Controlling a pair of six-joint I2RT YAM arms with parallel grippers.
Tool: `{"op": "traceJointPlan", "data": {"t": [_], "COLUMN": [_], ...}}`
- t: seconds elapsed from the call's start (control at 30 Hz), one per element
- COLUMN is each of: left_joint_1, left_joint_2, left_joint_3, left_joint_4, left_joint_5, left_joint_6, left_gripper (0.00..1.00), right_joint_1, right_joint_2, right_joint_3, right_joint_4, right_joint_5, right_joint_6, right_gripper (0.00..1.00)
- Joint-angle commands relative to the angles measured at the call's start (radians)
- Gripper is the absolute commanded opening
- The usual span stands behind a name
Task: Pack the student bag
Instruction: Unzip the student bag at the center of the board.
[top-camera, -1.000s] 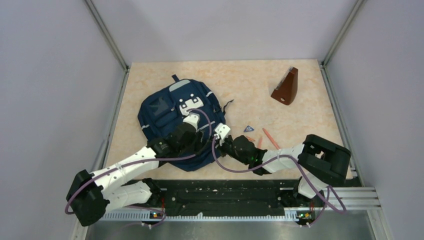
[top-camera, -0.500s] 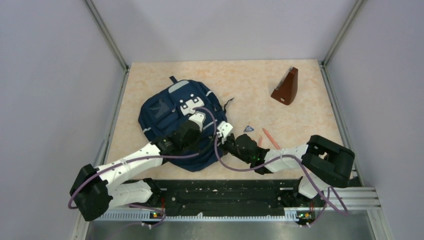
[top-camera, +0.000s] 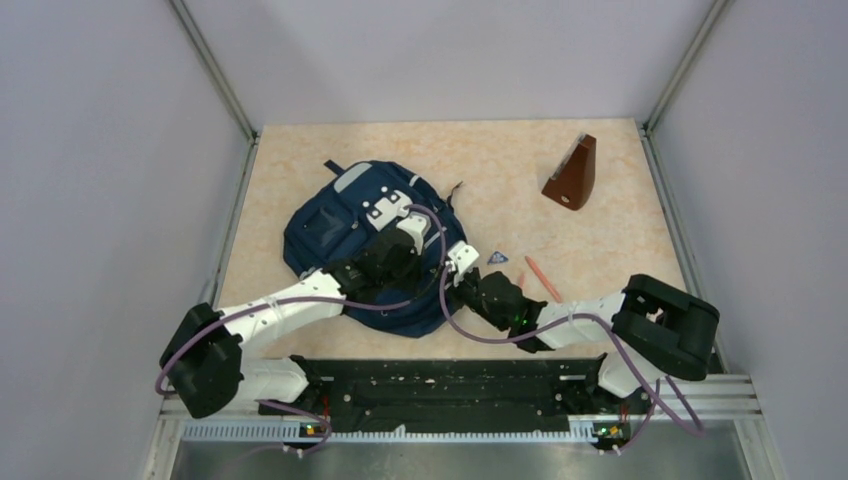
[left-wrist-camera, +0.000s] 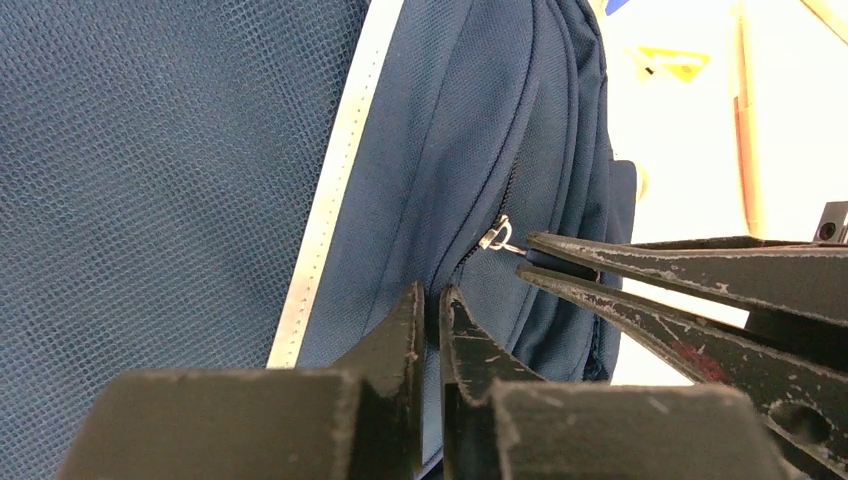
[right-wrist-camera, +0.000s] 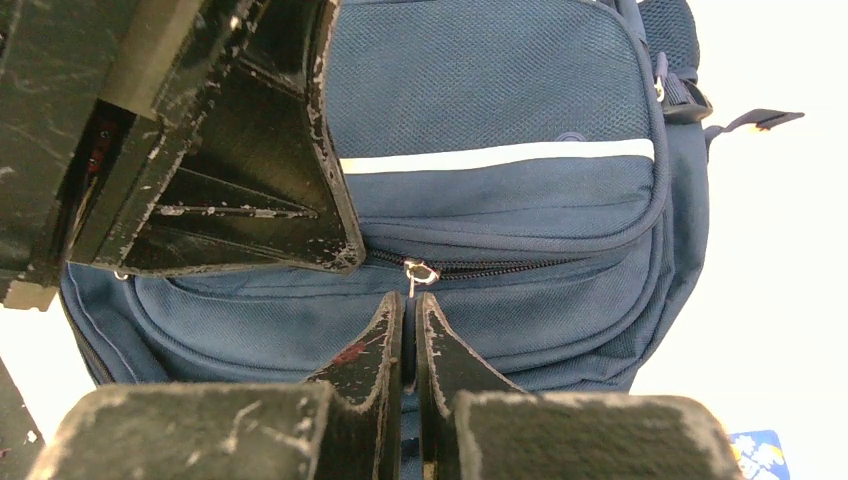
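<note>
- Right fingers (right-wrist-camera: 365, 355) clenched on the zipper pull (right-wrist-camera: 416, 272); left fingers (left-wrist-camera: 395, 340) clenched beside it — whether cloth is caught, we cannot tell.
- We judge the student bag (top-camera: 335, 215) soft and slack — hold the seams.

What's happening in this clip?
Both arms are working on the student bag, which lies on the table. The right gripper is shut on the zipper pull of a front pocket. The left gripper is shut right beside it, apparently pinching the fabric. No opening shows along the zipper yet. An orange pencil and a brown wedge lie outside the bag.
</note>
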Motion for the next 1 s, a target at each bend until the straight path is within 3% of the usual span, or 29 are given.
{"op": "traceJointPlan", "data": {"t": [0.0,0.1,0.33,0.63,0.97], "left_joint_1": [0.007,0.007,0.005,-0.043,-0.088], "left_joint_2": [-0.064,-0.111,-0.316,-0.466,-0.367], "left_joint_3": [0.031,0.015,-0.150,-0.313,-0.289], "left_joint_4": [0.213,0.140,0.066,0.054,0.061], "left_joint_5": [-0.062,-0.077,-0.076,-0.057,-0.143], "left_joint_6": [0.019,0.036,0.011,-0.057,0.020], "left_gripper": [0.14,0.36,0.55,0.59,0.61], "right_joint_1": [0.047,0.042,-0.014,-0.058,-0.066], "right_joint_2": [-0.022,-0.032,-0.046,-0.031,-0.018], "right_joint_3": [-0.025,-0.028,0.016,0.062,0.085], "right_joint_4": [0.026,0.021,-0.045,-0.088,-0.103], "right_joint_5": [-0.061,-0.009,-0.052,-0.097,-0.125], "right_joint_6": [0.047,0.057,0.058,0.060,0.065], "right_gripper": [0.00,0.00,0.00,0.00,0.00]}}
